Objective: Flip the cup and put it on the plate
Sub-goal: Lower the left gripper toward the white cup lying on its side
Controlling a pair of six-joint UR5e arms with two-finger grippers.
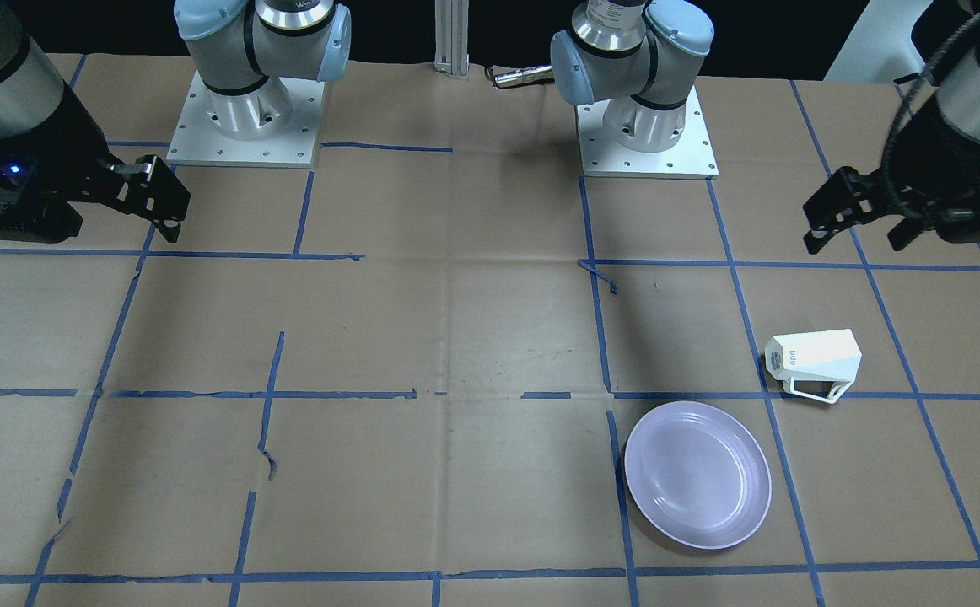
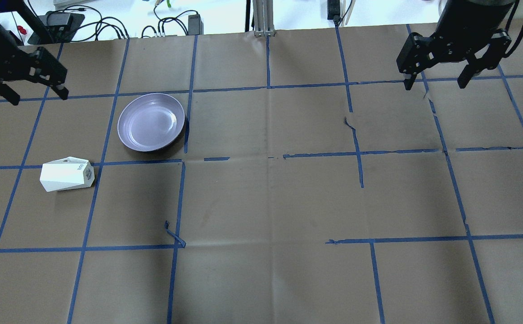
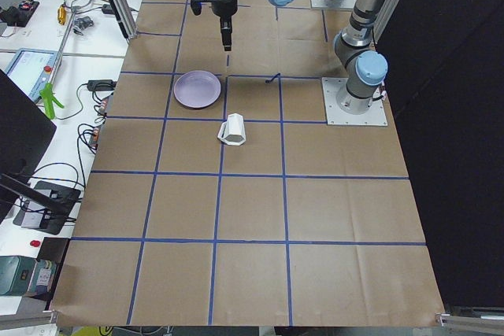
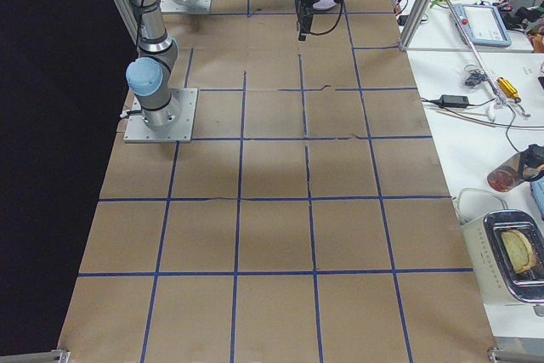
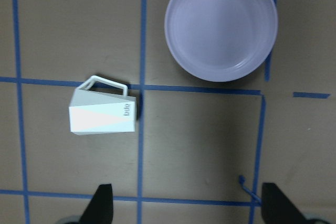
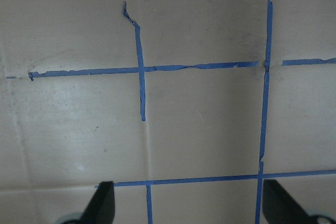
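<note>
Nearest to the robot's side is the table [image 2: 261,202], covered with brown paper and divided into squares by blue tape lines [image 2: 423,239]. A little farther, at the left, the cup [image 2: 67,174] lies on its side on the paper. Its open mouth looks to the left, and its base with the small teal lettering looks to the right. Its handle [image 5: 107,81] is on the far side and reaches across one tape line. Farther and to the right of it the plate [image 2: 151,122] rests flat, near the cup but not touching it. At the far left the left gripper [image 2: 38,96] hangs above the table, beyond the cup, with its two fingers spread wide. At the far right the right gripper [image 2: 434,84] hangs above the paper, well apart from both things, its fingers also spread wide.
</note>
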